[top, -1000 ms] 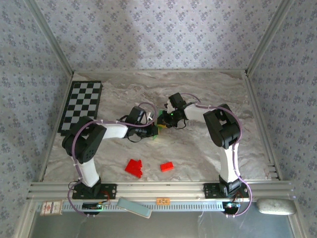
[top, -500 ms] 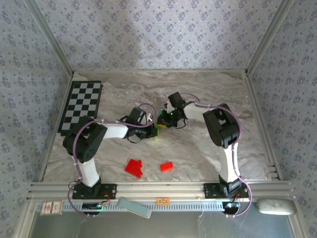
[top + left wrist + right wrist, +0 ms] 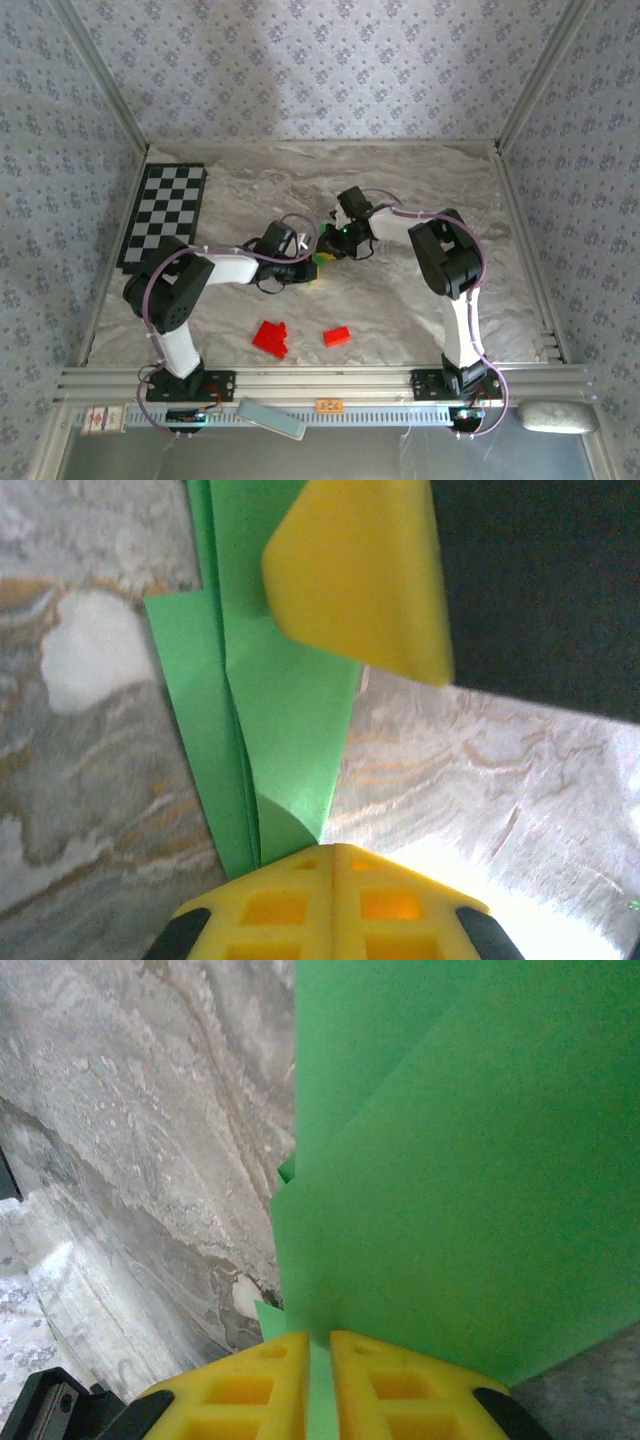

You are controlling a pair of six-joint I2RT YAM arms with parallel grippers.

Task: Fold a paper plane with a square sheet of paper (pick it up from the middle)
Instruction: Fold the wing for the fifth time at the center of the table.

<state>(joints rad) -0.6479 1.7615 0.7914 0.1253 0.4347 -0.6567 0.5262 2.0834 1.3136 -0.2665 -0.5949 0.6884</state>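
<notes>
So the folded green paper (image 3: 280, 700) is sitting pretty much dead centre of the marble table (image 3: 420, 190), squeezed between the two arms. The right gripper (image 3: 320, 1345) comes at it from roughly 2 o'clock and is nipped down on it, with a sliver of green showing in the slit between its yellow fingers. The left gripper (image 3: 333, 865) is clenched tight right at the paper's narrow end from about 8 o'clock, though honestly I can't tell if any paper's actually caught in there; a few red blocks (image 3: 270, 337) lie off at 6 o'clock and the checkered board (image 3: 165, 212) out at 10.
</notes>
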